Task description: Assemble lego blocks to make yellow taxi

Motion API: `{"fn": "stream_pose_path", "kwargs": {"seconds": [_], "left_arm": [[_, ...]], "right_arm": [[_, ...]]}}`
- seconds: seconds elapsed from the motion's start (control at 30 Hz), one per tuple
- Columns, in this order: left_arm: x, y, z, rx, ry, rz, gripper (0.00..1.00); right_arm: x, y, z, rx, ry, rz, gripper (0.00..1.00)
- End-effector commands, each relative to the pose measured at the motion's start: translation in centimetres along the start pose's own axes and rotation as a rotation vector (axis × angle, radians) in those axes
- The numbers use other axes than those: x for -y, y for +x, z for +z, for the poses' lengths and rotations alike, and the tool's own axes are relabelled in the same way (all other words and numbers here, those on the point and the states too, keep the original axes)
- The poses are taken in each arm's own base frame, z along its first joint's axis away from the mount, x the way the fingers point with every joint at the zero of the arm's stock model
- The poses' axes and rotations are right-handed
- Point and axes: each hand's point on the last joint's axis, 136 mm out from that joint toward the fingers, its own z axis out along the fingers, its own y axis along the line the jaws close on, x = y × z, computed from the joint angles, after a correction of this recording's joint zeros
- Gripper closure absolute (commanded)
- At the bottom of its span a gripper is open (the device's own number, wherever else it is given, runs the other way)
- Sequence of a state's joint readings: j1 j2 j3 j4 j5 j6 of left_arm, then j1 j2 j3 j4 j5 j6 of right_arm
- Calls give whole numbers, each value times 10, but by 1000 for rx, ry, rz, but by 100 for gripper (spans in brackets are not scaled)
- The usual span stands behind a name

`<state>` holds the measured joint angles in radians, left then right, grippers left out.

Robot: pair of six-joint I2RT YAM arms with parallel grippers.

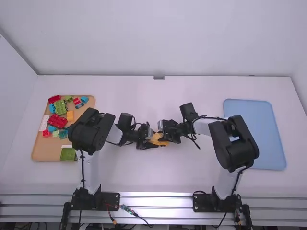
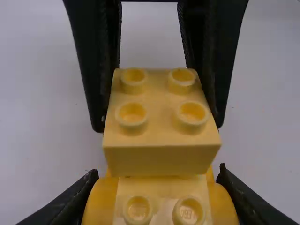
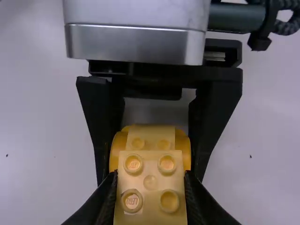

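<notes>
Near the table's middle, my left gripper (image 1: 148, 140) and my right gripper (image 1: 169, 132) face each other around a small yellow build (image 1: 156, 139). In the left wrist view, my left gripper (image 2: 157, 185) is shut on the yellow car base (image 2: 161, 201), which has rounded orange-yellow sides. A yellow four-stud brick (image 2: 157, 112) sits over one end of it, between the right arm's fingers. In the right wrist view, my right gripper (image 3: 150, 185) is shut on that yellow brick (image 3: 151, 180), with the car base (image 3: 151, 134) beyond. Whether the studs are fully pressed together I cannot tell.
At the left stands an orange-brown tray (image 1: 43, 154) with several red, green, blue and yellow bricks, partly behind the left arm. A blue tray (image 1: 268, 143) lies at the right, its near-left part behind the right arm.
</notes>
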<state>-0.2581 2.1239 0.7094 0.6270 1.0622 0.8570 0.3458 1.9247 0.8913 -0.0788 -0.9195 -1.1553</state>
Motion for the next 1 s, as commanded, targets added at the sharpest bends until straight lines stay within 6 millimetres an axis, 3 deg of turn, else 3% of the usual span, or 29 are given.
{"fn": "stream_pose_path", "kwargs": {"seconds": [0.0,0.3,0.77,0.97], "left_arm": [[12,23,4,-63,-1,-29,45],[4,20,6,-70,2,-86,44],[13,24,6,-79,20,-77,43],[21,27,5,-79,33,-71,46]], "right_arm": [[-3,11,-5,-27,30,86,90],[-4,17,-21,21,41,102,89],[-8,18,1,-79,37,73,91],[-8,19,2,-88,39,60,92]]}}
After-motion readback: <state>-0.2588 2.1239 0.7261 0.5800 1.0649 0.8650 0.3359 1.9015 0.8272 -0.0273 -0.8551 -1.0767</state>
